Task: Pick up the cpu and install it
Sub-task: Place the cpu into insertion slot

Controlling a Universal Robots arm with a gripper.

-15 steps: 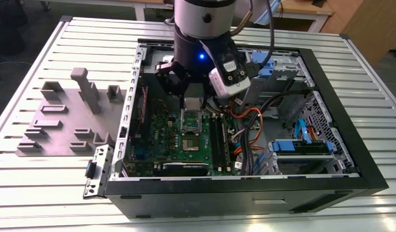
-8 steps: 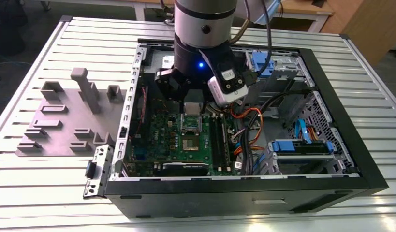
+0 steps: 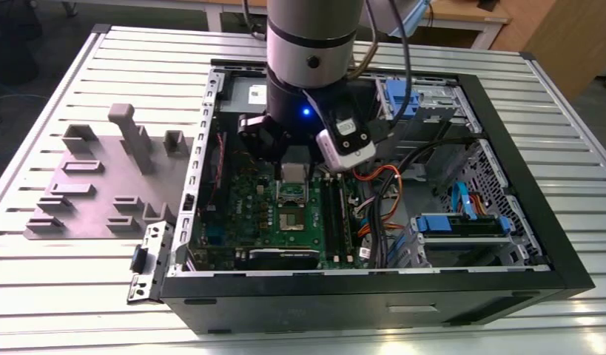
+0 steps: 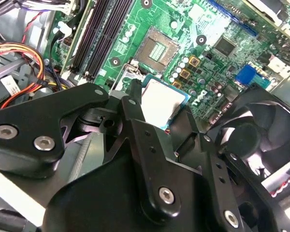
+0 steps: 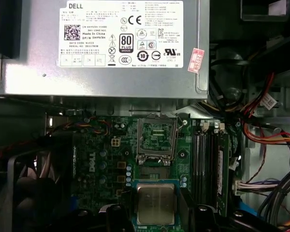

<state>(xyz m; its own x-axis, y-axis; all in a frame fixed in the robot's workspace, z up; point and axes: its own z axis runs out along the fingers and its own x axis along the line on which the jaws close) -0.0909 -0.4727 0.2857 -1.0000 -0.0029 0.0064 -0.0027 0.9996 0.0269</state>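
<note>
The cpu (image 5: 155,203) is a small square chip with a silvery top and a thin greenish rim. It sits between the black fingers (image 5: 184,199) of my gripper (image 5: 155,209), which is shut on it. In the second wrist view the cpu (image 4: 162,100) hangs above the green motherboard (image 4: 212,72), with a finger (image 4: 133,99) on each side. The open socket (image 5: 157,136) with its metal frame lies just beyond the chip, seen again as the socket (image 4: 157,48). In the exterior view my gripper (image 3: 294,174) is low inside the computer case (image 3: 539,244), over the motherboard (image 3: 253,222).
A grey power supply (image 5: 111,48) borders the socket's far side. A black fan (image 4: 253,137) sits close beside the gripper. Memory slots (image 5: 205,159) and coloured cables (image 3: 382,196) lie on the other side. A grey holder plate (image 3: 105,185) stands at the exterior view's left, outside the case.
</note>
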